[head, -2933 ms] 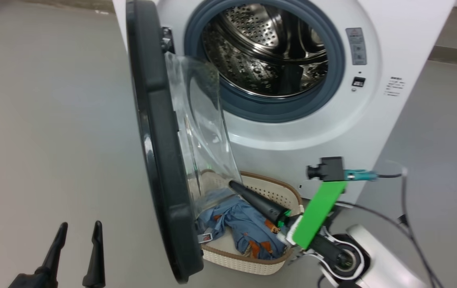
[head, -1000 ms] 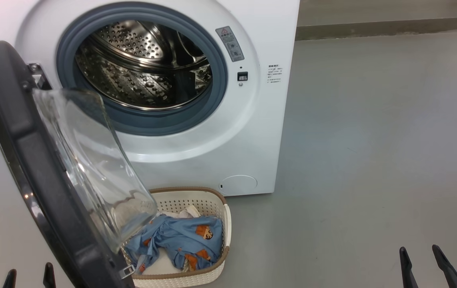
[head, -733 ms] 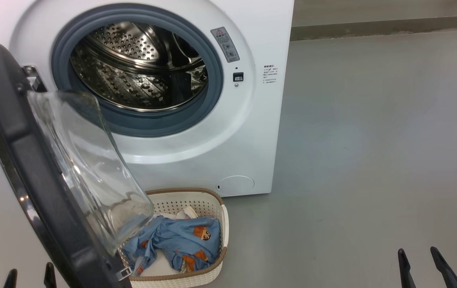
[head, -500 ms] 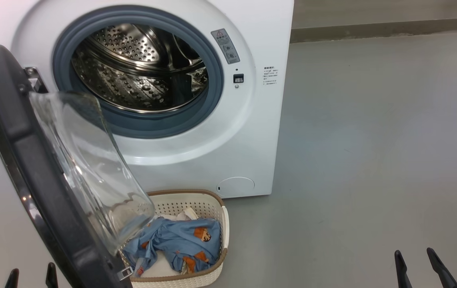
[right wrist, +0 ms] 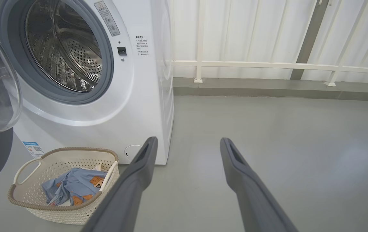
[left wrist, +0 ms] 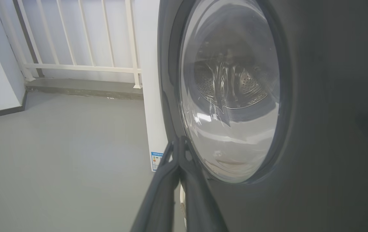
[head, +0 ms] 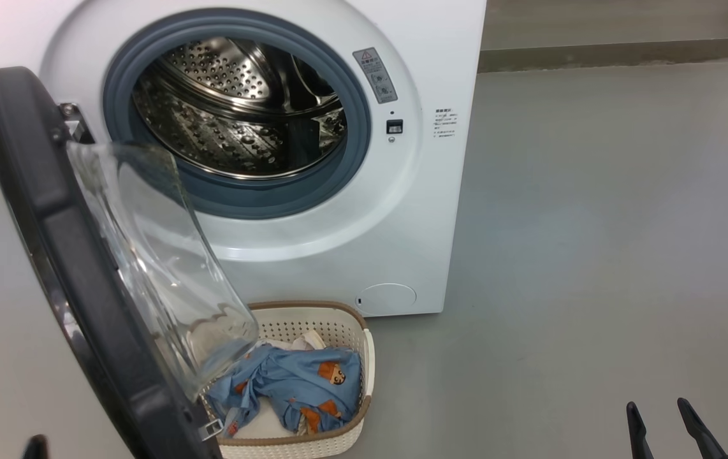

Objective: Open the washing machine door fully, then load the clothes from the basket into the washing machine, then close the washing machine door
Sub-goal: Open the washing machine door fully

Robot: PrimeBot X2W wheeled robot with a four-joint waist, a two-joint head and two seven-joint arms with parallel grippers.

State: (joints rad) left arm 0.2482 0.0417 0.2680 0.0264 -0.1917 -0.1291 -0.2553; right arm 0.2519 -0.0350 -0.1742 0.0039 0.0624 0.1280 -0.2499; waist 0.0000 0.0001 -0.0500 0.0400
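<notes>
While the round black-rimmed glass washing machine door point(left wrist: 316, 96) stands half-open beside the pressed-together left gripper point(left wrist: 179, 141), opening seems unfinished; swing it wider. Blue printed clothes point(right wrist: 74, 185) lie in the cream perforated basket point(right wrist: 61, 215), left of the spread right gripper point(right wrist: 188, 140).

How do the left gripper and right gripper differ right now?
1. The left gripper is shut, its fingers pressed together; the right gripper is open, its fingers well apart.
2. The left gripper sits close to the outer face of the washing machine door, contact unclear; the right gripper points over bare floor, with the basket off to its left in the right wrist view.

Shared: long dark fingers, and neither holds anything.
</notes>
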